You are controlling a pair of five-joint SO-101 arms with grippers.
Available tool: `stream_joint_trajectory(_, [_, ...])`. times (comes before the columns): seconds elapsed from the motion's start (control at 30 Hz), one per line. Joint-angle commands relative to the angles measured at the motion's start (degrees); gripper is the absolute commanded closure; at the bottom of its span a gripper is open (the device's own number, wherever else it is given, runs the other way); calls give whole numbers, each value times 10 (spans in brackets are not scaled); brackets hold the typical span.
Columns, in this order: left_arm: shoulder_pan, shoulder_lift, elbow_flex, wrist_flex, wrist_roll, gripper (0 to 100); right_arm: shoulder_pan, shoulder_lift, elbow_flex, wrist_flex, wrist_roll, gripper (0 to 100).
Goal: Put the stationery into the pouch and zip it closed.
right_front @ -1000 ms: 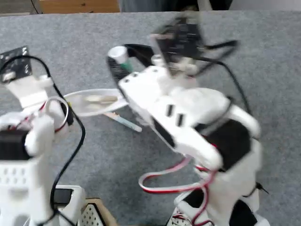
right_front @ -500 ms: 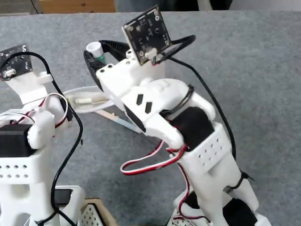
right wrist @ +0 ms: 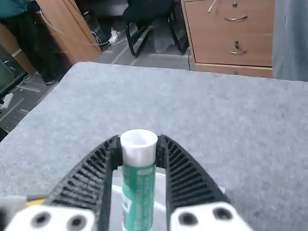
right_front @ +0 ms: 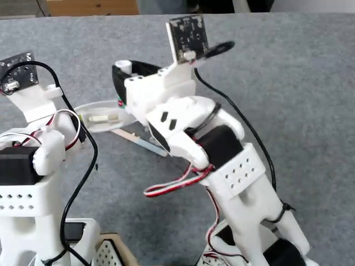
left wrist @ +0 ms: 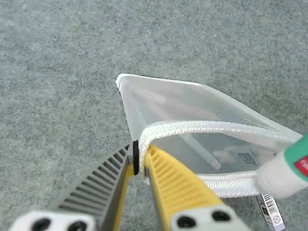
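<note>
the pouch (left wrist: 192, 115) mouth stands open, a glue stick (left wrist: 284, 171) hanging at its edge.

gripper (left wrist: 137, 155) pinching pouch (left wrist: 185, 109) rim | glue stick (left wrist: 287, 168) at opening

The grey-covered bench (right_front: 310, 66) under my fingers carries the mesh pouch (right_front: 97, 119); a thin pen-like stick (right_front: 140, 141) lies just beside the pouch.

Nothing I can read: print on the glue stick (right wrist: 138, 190) is blurred, digits on the barcode sticker (left wrist: 270, 208) beside the pouch (left wrist: 192, 120) too small.
</note>
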State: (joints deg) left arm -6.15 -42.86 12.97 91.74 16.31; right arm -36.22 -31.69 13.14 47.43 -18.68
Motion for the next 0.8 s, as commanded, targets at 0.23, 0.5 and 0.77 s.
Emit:
stream_joint_trajectory(0.23, [-6,6,-25,5,4,972,7,-30,89,-165,61,986])
stream_joint_trajectory(0.5, [-4,6,-73,33,3,972,7,22,90,-241,123,986])
stream_joint_trajectory(0.77, [-5,6,-74,30,3,972,18,24,107,-153,146,986])
